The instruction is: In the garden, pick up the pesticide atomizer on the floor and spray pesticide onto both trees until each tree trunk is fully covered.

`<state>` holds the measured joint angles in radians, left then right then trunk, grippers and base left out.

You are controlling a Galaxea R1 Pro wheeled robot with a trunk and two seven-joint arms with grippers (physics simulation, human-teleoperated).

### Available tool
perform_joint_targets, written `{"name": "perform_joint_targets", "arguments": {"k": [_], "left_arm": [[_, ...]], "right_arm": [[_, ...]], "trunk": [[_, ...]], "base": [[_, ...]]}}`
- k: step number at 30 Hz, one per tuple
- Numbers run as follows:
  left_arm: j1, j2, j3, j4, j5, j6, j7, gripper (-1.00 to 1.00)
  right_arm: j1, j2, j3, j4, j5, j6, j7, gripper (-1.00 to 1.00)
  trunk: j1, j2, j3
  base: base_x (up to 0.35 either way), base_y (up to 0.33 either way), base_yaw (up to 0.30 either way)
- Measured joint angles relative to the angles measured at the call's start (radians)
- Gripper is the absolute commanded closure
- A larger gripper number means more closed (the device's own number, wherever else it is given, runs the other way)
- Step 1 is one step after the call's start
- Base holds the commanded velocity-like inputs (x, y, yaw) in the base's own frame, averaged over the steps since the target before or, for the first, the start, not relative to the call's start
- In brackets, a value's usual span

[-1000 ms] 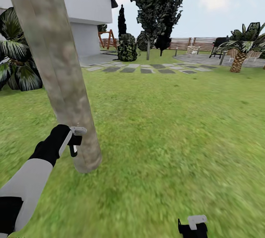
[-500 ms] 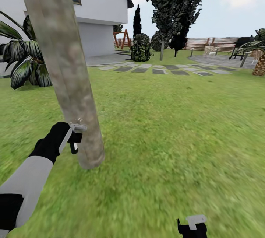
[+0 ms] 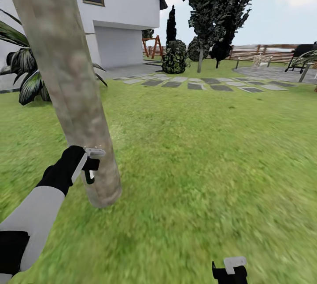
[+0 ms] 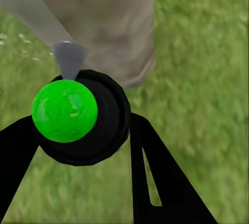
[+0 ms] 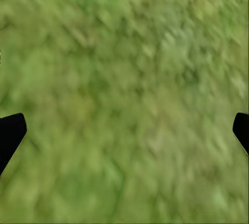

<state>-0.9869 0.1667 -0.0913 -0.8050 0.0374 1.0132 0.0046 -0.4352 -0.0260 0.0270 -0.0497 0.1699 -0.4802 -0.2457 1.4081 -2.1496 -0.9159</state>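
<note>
Left fingers (image 4: 140, 182): clamped on the pesticide atomizer (image 4: 78, 115), probably to work its trigger.
Nozzle: aimed at the tree trunk (image 3: 70, 90), just beside its base, likely for coverage.
Right fingers (image 5: 10, 133): spread wide, empty over lawn (image 5: 124, 78).

Green lawn (image 3: 198, 152) w/ tree trunk (image 3: 70, 86) rooted in it, stepping stones (image 3: 202, 85) farther off.
</note>
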Motion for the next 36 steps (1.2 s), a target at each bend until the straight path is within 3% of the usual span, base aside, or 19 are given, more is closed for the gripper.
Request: {"name": "perform_joint_targets", "arguments": {"k": [10,19,25,28,30,32,34,36], "left_arm": [[0.0,0.003,0.0,0.001,0.0,0.0,0.0,1.0],[-0.001,0.004,0.0,-0.002,0.0,0.0,0.0,1.0],[0.001,0.004,0.0,-0.003,0.0,0.0,0.001,1.0],[0.004,0.019,0.004,0.001,-0.007,0.0,0.001,1.0],[0.012,0.055,0.006,0.008,-0.011,0.0,0.001,1.0],[0.017,0.073,0.005,0.011,-0.001,0.0,0.001,1.0],[0.017,0.068,0.002,0.013,0.005,-0.001,0.001,1.0],[0.017,0.041,0.003,0.013,0.011,-0.002,0.0,1.0]], "right_arm": [[0.0,0.0,0.0,0.0,0.0,0.0,0.0,-1.0],[0.0,-0.001,0.0,0.0,0.0,0.0,0.0,-1.0],[0.0,0.0,0.0,0.0,0.0,0.0,0.0,-1.0],[0.0,0.0,0.0,0.0,0.0,0.0,0.0,-1.0],[0.0,0.0,0.0,0.0,0.0,0.0,0.0,-1.0],[0.0,0.0,0.0,0.0,0.0,0.0,0.0,-1.0],[0.0,0.0,0.0,0.0,0.0,0.0,0.0,-1.0],[0.0,0.0,0.0,0.0,0.0,0.0,0.0,-1.0]], "trunk": [[0.0,0.0,0.0],[0.0,0.0,0.0],[0.0,0.0,0.0],[0.0,0.0,0.0],[0.0,0.0,0.0],[0.0,0.0,0.0],[0.0,0.0,0.0],[0.0,0.0,0.0]], "base": [[0.187,-0.222,0.274],[0.035,-0.268,0.038],[0.0,-0.273,0.241],[0.0,-0.273,0.276],[0.0,-0.273,0.277],[0.0,-0.273,0.216],[0.014,-0.273,0.047],[0.058,-0.273,0.012]]}}
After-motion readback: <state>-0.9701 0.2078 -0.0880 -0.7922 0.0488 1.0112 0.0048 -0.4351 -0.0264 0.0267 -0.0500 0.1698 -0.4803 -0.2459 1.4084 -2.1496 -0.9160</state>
